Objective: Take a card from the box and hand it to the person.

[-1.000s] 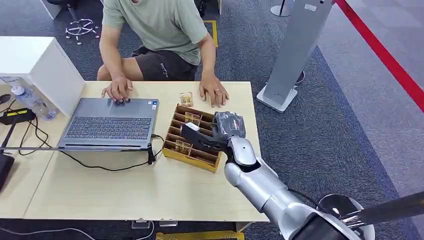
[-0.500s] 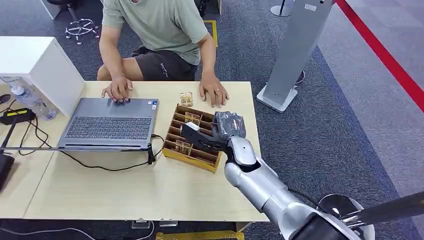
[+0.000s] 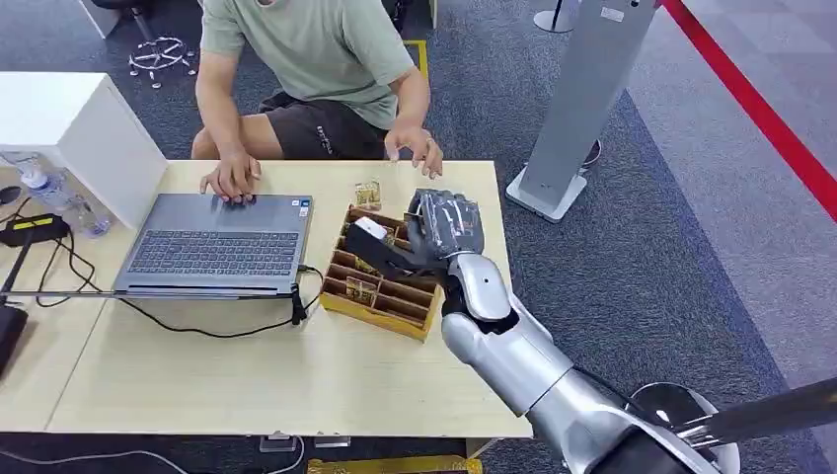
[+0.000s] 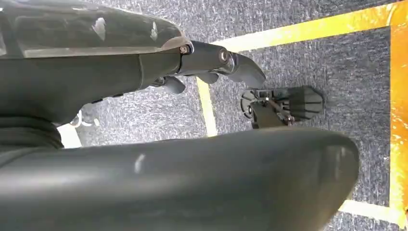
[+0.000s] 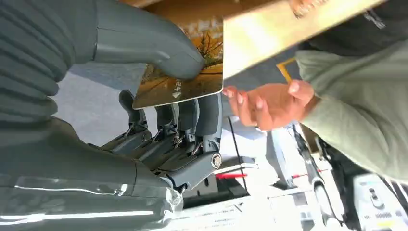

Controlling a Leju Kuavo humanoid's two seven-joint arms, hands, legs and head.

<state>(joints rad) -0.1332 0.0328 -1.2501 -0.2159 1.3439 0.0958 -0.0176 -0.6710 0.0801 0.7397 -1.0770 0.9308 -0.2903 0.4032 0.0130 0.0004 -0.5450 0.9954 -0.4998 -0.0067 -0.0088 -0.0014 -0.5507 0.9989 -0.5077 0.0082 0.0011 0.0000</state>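
Note:
A yellow wooden box (image 3: 378,315) with several slots of cards sits on the table right of the laptop. My right hand (image 3: 441,230) hovers just above the box's far end. It pinches a card (image 3: 370,228) between thumb and fingers; in the right wrist view the card (image 5: 179,83) shows an orange picture. The person sits across the table. One of the person's hands (image 3: 416,144) is raised off the table just beyond my hand, and shows open close to the card in the right wrist view (image 5: 269,103). My left hand (image 4: 211,60) hangs over the floor, fingers stretched, holding nothing.
A grey laptop (image 3: 217,242) lies left of the box with the person's other hand (image 3: 232,178) at its far edge, and a black cable (image 3: 207,328) runs along its front. A small stack of cards (image 3: 367,194) stands beyond the box. A white cabinet (image 3: 74,133) is at far left.
My right hand has risen out of the box with the card and moved toward the person. The person's hand has lifted off the table toward it.

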